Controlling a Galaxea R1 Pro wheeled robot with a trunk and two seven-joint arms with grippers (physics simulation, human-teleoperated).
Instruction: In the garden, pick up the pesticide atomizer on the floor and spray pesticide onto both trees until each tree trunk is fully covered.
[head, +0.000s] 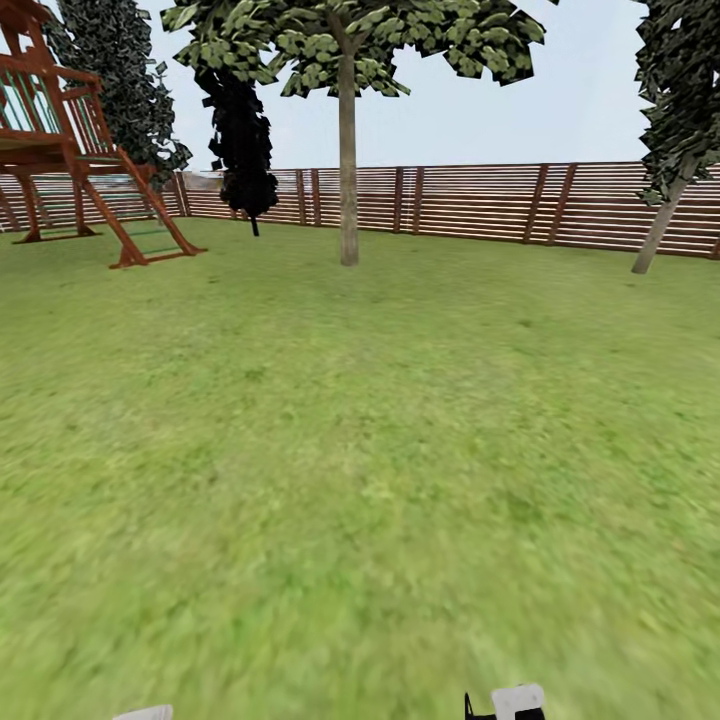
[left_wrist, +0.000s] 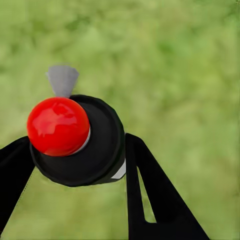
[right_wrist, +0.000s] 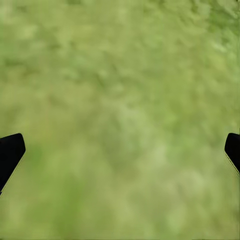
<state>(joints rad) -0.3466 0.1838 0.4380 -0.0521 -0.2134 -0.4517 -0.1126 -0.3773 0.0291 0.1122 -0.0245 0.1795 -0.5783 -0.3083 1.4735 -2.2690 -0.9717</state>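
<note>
So my left gripper (left_wrist: 75, 160) is clamped on the pesticide atomizer (left_wrist: 82, 145), one black finger pressed to each side of the round dark cap. From the left wrist camera I'm looking straight down on the top of it: the red dot (left_wrist: 58, 126) sits shiny and off-centre on the cap, and a little grey nozzle (left_wrist: 62, 79) sticks out past the rim. Behind it is just blurry green grass.

My right gripper (right_wrist: 120, 150) has its fingers spread wide apart, nothing between them, just the black fingertips (right_wrist: 10, 152) peeking in at either edge of the right wrist view with lawn below.

From the head camera, small white and black bits of my arms (head: 515, 702) poke in at the bottom edge. Beyond them the lawn (head: 360, 480) runs out wide and green. Straight ahead, well away from me, stands one of the trees (head: 347, 60) with a straight mottled tree trunk (head: 348, 170) and a flat-leaved green crown up top. A second tree trunk (head: 660, 225) leans over at the far right, near the fence. A near-black cone-shaped tree (head: 243, 140) stands just left of the middle tree, further back. The brown slatted fence (head: 480, 205) runs across the back, and a red-brown wooden play tower (head: 70, 140) with a ladder is at the far left.
</note>
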